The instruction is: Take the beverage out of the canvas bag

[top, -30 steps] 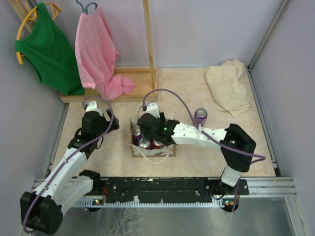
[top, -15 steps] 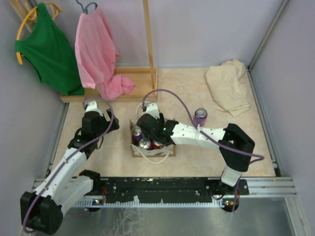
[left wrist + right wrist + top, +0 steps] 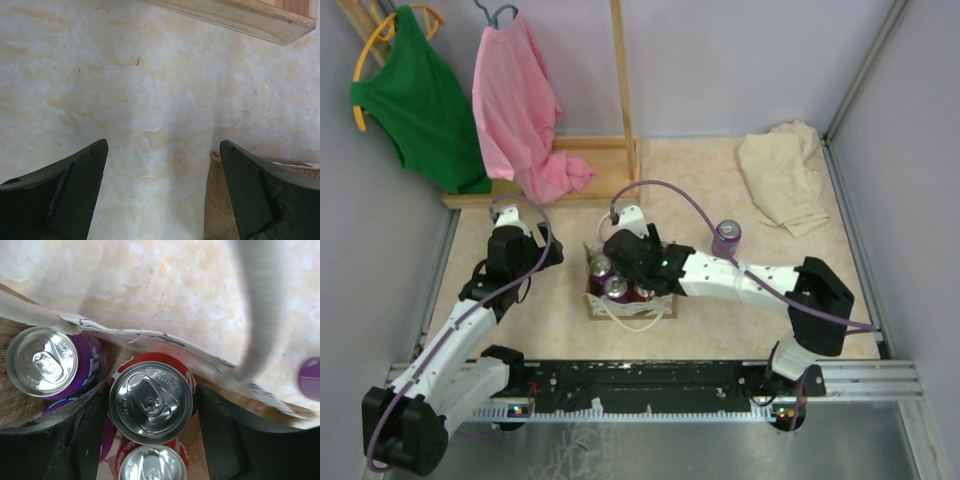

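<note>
The tan canvas bag (image 3: 655, 308) with white rope handles sits on the table at centre. It holds several cans. In the right wrist view a red can (image 3: 151, 402) is held upright between my right gripper's (image 3: 150, 390) jaws. The left finger (image 3: 82, 432) is at the can's side and the right finger (image 3: 227, 435) is against it too. A purple can (image 3: 44, 361) and another red can (image 3: 152, 466) stand beside it in the bag. My left gripper (image 3: 162, 145) is open and empty over bare table, just left of the bag's corner (image 3: 220, 200).
One purple can (image 3: 726, 238) stands outside the bag to its right. A beige cloth (image 3: 782, 178) lies at the back right. A wooden rack base (image 3: 570, 165) with pink and green shirts stands at the back left. A blurred rope handle (image 3: 260, 315) crosses the right wrist view.
My right arm has stretched out, its elbow swinging right, and the gripper has shifted slightly within the bag. The left arm has not moved.
</note>
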{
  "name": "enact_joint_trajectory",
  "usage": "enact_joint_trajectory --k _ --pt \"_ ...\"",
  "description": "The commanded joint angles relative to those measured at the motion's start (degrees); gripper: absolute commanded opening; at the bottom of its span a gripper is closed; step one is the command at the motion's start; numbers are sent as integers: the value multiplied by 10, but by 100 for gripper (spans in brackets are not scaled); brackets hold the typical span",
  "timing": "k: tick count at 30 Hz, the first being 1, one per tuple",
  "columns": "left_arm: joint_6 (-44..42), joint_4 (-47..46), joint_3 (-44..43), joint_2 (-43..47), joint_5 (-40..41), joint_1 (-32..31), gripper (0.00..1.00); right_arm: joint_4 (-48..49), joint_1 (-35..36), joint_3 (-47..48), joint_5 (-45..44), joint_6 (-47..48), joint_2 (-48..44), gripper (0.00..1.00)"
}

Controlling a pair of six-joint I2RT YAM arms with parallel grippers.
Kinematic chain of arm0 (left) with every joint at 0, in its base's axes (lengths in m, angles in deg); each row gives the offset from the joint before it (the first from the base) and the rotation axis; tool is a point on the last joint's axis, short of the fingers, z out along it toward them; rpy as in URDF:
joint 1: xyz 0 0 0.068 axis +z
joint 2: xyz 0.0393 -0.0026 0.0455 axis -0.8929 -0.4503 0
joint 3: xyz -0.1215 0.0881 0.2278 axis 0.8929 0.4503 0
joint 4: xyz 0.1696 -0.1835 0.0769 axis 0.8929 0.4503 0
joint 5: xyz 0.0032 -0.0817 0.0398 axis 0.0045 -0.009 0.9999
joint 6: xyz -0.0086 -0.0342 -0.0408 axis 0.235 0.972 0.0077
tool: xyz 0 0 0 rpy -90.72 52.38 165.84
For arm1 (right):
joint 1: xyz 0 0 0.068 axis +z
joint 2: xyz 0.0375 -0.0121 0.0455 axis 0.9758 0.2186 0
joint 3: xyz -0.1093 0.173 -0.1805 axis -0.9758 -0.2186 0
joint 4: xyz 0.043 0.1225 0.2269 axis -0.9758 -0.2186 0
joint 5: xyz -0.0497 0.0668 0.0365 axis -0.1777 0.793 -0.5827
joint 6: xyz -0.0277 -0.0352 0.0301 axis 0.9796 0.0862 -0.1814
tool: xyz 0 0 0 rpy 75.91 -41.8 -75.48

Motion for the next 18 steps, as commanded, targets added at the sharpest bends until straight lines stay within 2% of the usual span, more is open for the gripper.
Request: enact_joint_trajectory --k 1,10,18 --pt "2 -14 0 6 -5 -2 99 69 2 13 -66 65 -104 0" --pt "3 -16 1 5 -9 -2 99 140 2 15 -107 143 -228 0" --pt "4 -17 4 11 -12 -2 99 231 -5 39 -224 291 -272 0"
